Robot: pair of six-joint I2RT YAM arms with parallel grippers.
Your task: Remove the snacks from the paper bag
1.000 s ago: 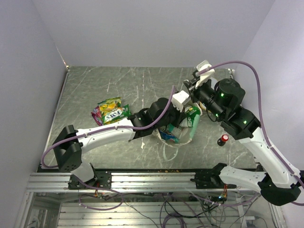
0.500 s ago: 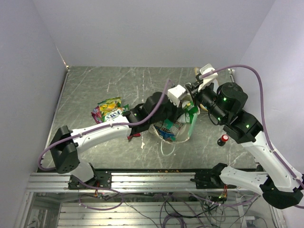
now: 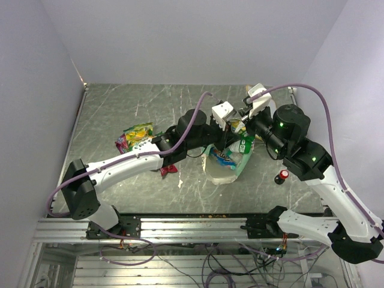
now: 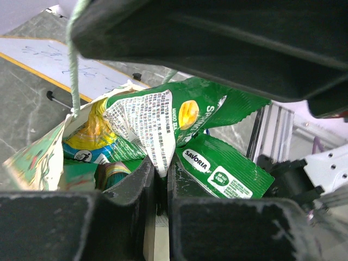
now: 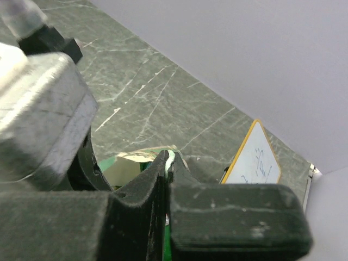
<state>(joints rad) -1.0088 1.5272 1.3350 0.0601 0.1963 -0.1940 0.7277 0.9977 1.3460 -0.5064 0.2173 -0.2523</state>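
The mint-green paper bag hangs open at the table's middle, its cord handle pinched in my shut right gripper, whose fingertips close on the pale green cord. My left gripper is at the bag's mouth, shut on a green snack packet with a white printed back. Beside it lie a green "Savoria" packet and a yellow-blue one, still in the bag. Other snacks lie in a pile at the left, and a red one lies under my left forearm.
A small red-capped black knob stands on the table at the right, near my right arm. A white board with a yellow edge lies at the far right behind the bag. Walls close the table on the left, back and right.
My left gripper has risen at the bag's mouth, with the green packet in it. The bag has shifted right with the right gripper. A red packet now shows beneath the left forearm.
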